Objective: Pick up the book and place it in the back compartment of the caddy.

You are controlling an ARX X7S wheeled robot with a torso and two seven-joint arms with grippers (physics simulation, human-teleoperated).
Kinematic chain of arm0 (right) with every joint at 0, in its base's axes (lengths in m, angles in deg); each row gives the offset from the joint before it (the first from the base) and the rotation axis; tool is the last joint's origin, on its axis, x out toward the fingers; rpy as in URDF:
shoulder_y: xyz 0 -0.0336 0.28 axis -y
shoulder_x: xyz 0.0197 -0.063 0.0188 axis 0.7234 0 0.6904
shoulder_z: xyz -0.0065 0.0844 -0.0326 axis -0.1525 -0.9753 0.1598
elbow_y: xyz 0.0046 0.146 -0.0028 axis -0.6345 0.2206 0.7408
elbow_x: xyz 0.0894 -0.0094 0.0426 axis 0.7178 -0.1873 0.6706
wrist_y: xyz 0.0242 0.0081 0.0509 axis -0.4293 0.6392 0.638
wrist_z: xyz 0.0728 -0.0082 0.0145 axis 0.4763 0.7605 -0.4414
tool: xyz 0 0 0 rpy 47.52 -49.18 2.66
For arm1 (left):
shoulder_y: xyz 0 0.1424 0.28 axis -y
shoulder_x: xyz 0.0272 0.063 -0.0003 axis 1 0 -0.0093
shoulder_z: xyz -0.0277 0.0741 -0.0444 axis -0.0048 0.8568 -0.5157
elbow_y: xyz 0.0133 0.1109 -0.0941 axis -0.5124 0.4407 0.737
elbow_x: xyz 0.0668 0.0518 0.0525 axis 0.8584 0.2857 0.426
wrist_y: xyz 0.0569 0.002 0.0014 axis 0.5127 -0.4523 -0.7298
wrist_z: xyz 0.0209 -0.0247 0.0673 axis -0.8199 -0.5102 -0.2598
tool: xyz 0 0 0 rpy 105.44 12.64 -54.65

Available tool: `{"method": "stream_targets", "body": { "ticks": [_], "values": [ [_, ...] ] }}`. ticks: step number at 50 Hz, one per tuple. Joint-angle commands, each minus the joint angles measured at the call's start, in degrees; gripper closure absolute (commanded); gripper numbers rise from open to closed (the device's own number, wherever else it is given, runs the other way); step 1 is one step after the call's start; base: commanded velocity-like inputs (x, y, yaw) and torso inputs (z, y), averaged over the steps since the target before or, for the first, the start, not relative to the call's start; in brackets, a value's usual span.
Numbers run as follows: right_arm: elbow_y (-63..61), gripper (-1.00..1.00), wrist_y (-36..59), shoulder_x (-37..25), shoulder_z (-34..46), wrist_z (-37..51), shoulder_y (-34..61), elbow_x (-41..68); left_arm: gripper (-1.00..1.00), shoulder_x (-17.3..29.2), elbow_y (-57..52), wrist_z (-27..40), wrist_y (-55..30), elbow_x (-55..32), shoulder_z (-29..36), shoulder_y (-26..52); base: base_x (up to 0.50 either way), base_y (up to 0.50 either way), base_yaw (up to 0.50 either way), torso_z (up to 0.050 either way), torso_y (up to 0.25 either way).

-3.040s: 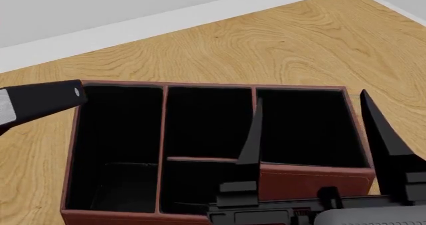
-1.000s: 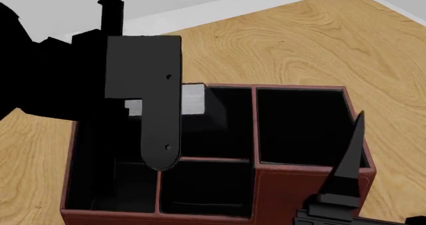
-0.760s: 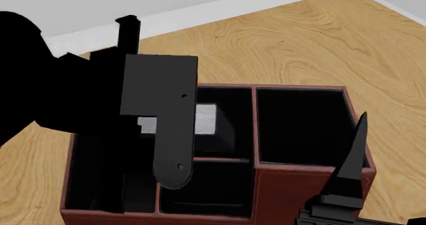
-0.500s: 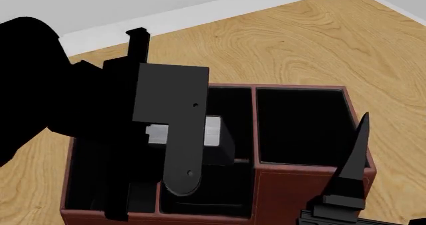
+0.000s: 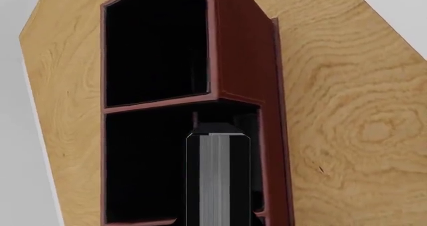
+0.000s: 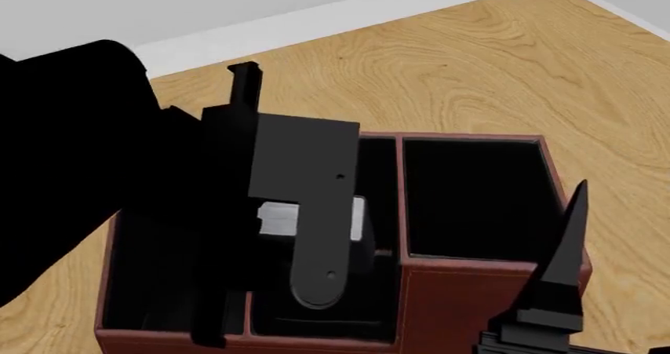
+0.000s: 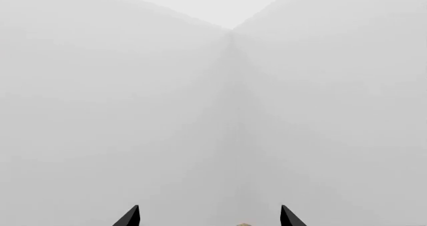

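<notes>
Red-brown stitched walls of the caddy (image 6: 471, 291) frame everything you are working in, on the wooden table (image 6: 471, 71). Starting at your left: the left gripper (image 5: 217, 136) has its fingers closed on the book (image 6: 274, 218), whose pale streaked edge shows between the dark pads in the left wrist view. From the head view the book hangs over the middle column, roughly above the thin cross divider (image 6: 379, 253), with the arm hiding much of the left cells. Whether the slab's lower end is inside a cell or just above the rim, you cannot tell from here.

The step in hand looks like the carry-and-align stage, just short of lowering. The front compartment (image 6: 335, 311), the short wide cell on the near side of that divider, is partly covered by the finger, so judge your line from the wrist camera. Next you likely need to bring the book squarely over that small cell, clear of the divider, then lower it and let go.

Further right, the right gripper (image 7: 209, 218) is held off beside the caddy, its fingers spread wide and empty, pointed at blank wall.
</notes>
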State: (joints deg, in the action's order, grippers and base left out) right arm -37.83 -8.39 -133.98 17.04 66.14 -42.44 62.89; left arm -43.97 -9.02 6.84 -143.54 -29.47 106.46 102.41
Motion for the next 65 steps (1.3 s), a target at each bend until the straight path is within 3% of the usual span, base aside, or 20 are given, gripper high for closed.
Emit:
{"method": "stream_targets", "body": {
  "ticks": [1, 65],
  "values": [
    [0.4, -1.00, -1.1, 1.3, -1.8, -1.2, -1.3, -2.0, 1.00, -4.8, 3.4, -3.1, 1.9, 5.2, -2.4, -0.7, 0.00, 0.00, 0.00, 0.000, 0.000],
    [4.3, -1.00, -1.8, 3.8, -1.0, -3.2, -0.6, -1.7, 1.00, -9.2, 20.6, -2.9, 16.2, 8.5, 2.5, -8.9, 0.00, 0.00, 0.00, 0.000, 0.001]
  ]
}}
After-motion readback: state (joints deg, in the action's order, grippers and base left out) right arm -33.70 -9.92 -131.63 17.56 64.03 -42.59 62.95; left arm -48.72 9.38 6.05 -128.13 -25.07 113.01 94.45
